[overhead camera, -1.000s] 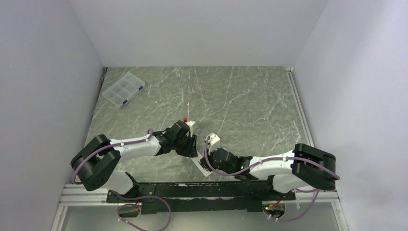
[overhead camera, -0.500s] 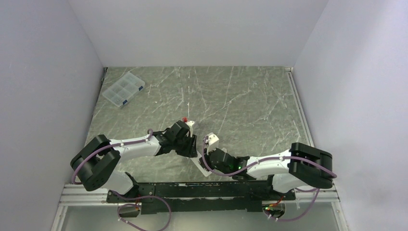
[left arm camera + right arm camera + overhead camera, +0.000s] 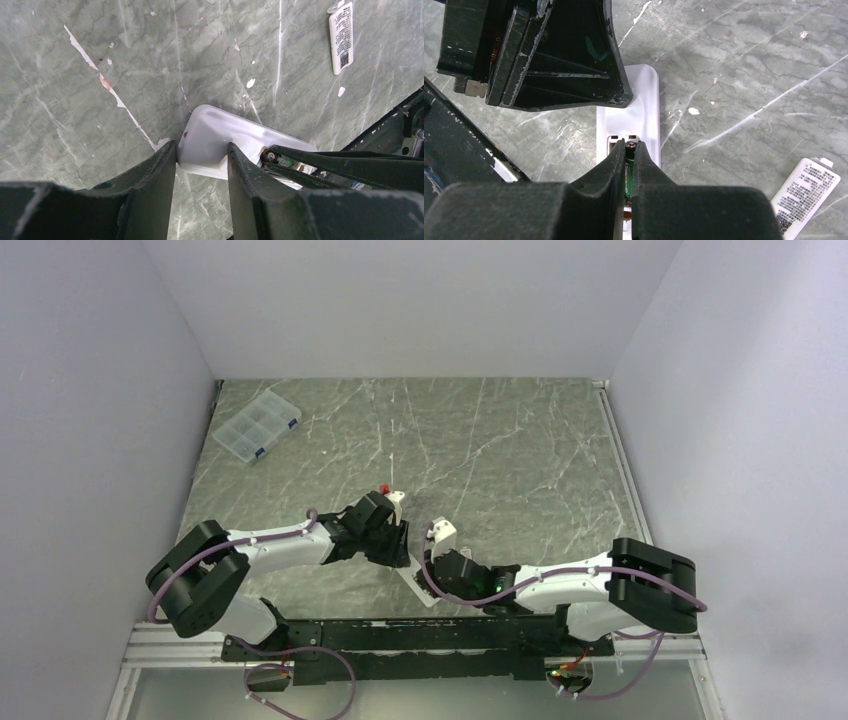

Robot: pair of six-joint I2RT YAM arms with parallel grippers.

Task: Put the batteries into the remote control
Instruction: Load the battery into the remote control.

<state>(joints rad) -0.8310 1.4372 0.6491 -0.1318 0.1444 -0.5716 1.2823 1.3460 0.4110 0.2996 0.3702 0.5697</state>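
On the green marble table (image 3: pixel 520 440) the remote control (image 3: pixel 220 137) lies back up between the arms. The left gripper (image 3: pixel 200 160) clamps its rounded end between narrowly parted fingers. The right gripper (image 3: pixel 629 157), nearly closed, pinches a battery (image 3: pixel 629 175) at its recess, with the labelled cover (image 3: pixel 806 195) lying apart

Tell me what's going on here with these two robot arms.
A white remote control lies back-up on the marbled table. The left tool is planted over one end of it, apparently steadying it. The right tool pinches a green-tinted battery, its tip at the open battery recess. A small white labelled cover piece lies loose nearby.
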